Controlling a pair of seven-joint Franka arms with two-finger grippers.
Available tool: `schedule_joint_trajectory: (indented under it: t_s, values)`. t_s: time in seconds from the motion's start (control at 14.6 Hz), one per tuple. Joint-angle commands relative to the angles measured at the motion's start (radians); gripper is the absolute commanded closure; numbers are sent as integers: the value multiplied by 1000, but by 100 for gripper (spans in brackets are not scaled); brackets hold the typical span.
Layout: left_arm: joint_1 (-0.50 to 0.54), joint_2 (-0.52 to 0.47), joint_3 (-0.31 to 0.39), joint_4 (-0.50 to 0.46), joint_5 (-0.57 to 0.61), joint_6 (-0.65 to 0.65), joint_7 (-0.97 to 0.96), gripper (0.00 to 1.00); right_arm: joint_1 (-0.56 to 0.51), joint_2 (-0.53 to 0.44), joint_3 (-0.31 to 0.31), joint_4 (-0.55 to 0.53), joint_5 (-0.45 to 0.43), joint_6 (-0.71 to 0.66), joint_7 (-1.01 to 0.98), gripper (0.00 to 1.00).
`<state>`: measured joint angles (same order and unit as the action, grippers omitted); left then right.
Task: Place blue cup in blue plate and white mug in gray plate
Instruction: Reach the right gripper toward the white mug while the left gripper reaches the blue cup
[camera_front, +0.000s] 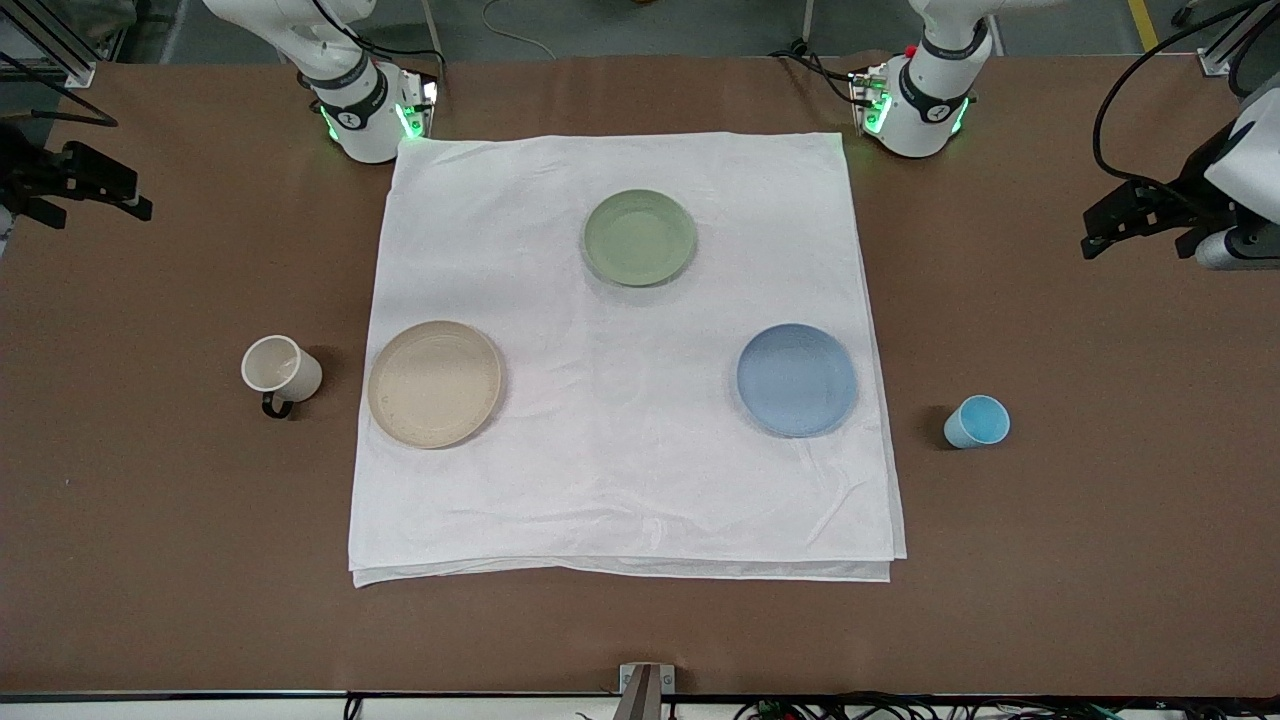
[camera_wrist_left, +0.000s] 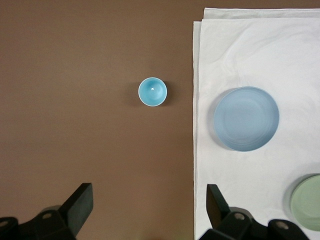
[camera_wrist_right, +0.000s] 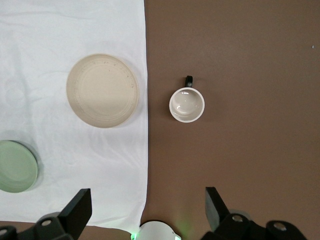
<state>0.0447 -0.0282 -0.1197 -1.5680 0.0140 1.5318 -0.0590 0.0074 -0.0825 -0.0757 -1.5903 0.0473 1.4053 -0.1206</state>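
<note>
Contents of the table, listed from the right arm's end to the left arm's end. Right gripper (camera_front: 75, 185): held high over bare brown table (camera_front: 180, 560) at the view's edge, fingers spread and holding nothing; the right wrist view shows both black fingers (camera_wrist_right: 76, 210) wide apart above the mug, apparently a waiting pose ahead of a descent. White mug (camera_front: 281, 370): cream, glazed, round-mouthed, upright on the bare table just beside the cloth's edge, its black loop handle turned toward the front camera; not yet on its plate. Gray plate (camera_front: 434, 384): beige-tan, matte, round, faint concentric rings, lying flat on the white cloth (camera_front: 620, 480) near the mug, nothing on it. Pale green plate (camera_front: 639, 237): round, smooth, farther from the front camera than the other two plates, near the arms' bases; seemingly a distractor. Blue plate (camera_front: 797, 379): matte, flat, round, on the cloth toward the left arm's end, nothing on it. Blue cup (camera_front: 976, 421): small, tapered, handleless, cyan inside, upright on bare table just off the creased cloth edge. Left gripper (camera_front: 1145, 218): aloft over the table's end, released and empty, fingers (camera_wrist_left: 82, 202) parted above the cup.
</note>
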Motion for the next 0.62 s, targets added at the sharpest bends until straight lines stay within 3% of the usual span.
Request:
schedule_joint_trajectory:
  t_s: [0.0,0.41,0.55]
  values:
    - [3,4,3,20,9,-10,8,0,-17,-37,16,-33,-22,17,-7,0]
    - [8,86,12,10,27,13,7,0,-17,-31,16,-16,-49,0,2,0]
    - [9,120,12,-45,29,92,-4,0,-21,15,13,-7,-52,21,2,0]
